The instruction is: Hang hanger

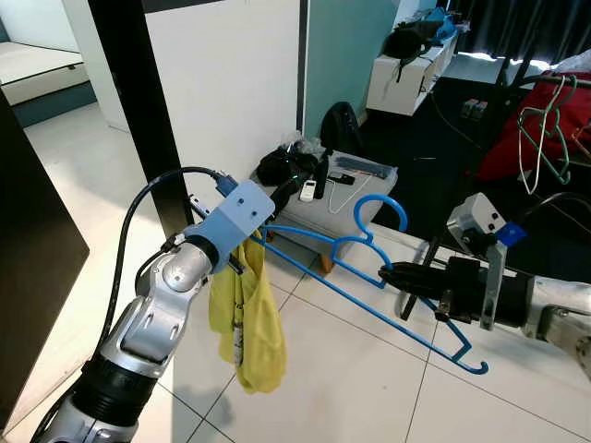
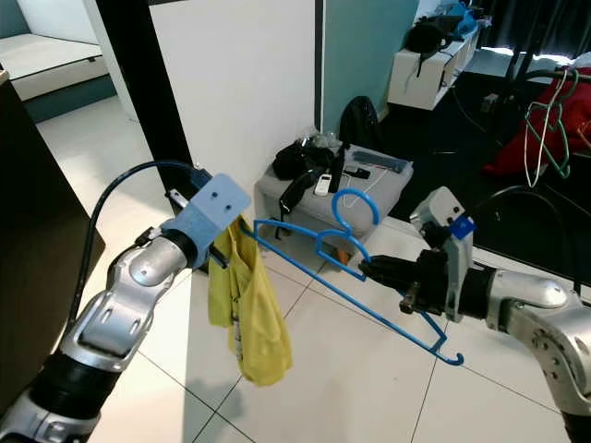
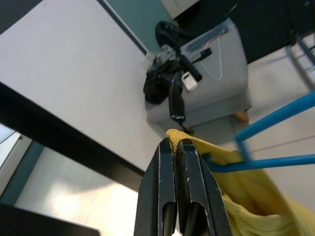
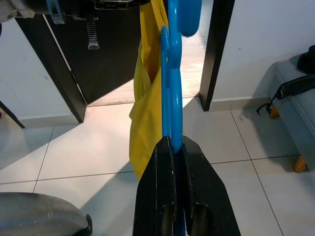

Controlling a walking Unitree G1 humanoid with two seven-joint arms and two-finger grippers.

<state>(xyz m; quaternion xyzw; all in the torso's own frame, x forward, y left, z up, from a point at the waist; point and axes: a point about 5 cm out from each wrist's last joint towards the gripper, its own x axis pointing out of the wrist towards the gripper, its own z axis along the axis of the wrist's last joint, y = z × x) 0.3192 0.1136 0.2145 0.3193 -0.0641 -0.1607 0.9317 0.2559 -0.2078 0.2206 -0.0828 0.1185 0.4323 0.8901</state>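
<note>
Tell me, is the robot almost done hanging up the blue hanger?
Not yet. Done: the yellow cloth is on one end of the blue hanger. In hand: the right gripper is shut on the hanger below its hook, and the left gripper pinches the cloth. Left: the hanger hangs on nothing yet; it is held over the tiled floor.

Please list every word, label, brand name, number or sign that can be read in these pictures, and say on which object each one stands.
None can be read.
The white remote on the grey box may bear marks, but they are too small and blurred to read.
The blue hanger, the yellow garment and both grippers, left gripper and right gripper, show no text.
</note>
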